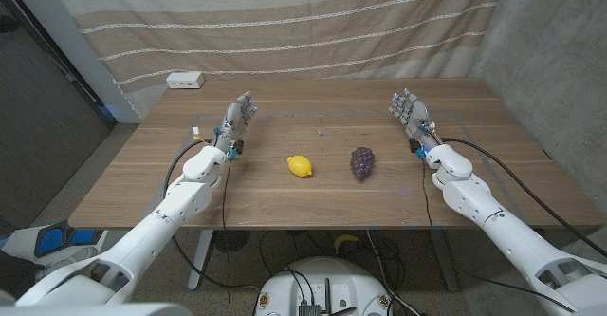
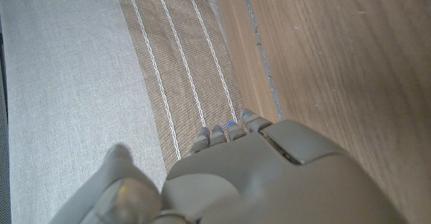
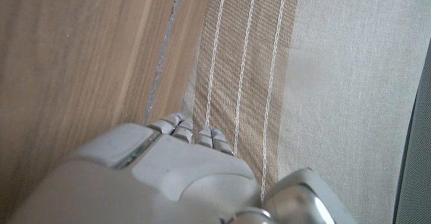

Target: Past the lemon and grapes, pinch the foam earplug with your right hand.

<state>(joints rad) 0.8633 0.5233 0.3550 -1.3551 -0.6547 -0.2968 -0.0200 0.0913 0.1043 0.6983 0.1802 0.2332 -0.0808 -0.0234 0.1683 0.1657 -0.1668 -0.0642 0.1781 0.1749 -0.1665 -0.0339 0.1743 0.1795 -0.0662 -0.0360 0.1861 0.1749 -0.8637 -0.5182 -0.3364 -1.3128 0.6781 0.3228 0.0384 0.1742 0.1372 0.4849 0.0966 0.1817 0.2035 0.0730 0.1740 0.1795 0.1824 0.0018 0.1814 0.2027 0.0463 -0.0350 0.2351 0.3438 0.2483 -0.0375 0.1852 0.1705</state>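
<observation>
Foam earplug [image 1: 322, 132]: tiny, faint speck I can barely make out toward the table's [image 1: 285, 197] far edge, beyond lemon [image 1: 300, 165] and grapes [image 1: 361, 161], well apart from my right hand [image 1: 410, 110]. Both hands, left [image 1: 237, 119] included, stand near opposite side edges, fingers apart, grasping nothing.

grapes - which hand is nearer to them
Right. The right hand stands to the right of the grapes and a bit farther back on the table. The left hand is on the far side of the lemon, clearly farther off.
</observation>
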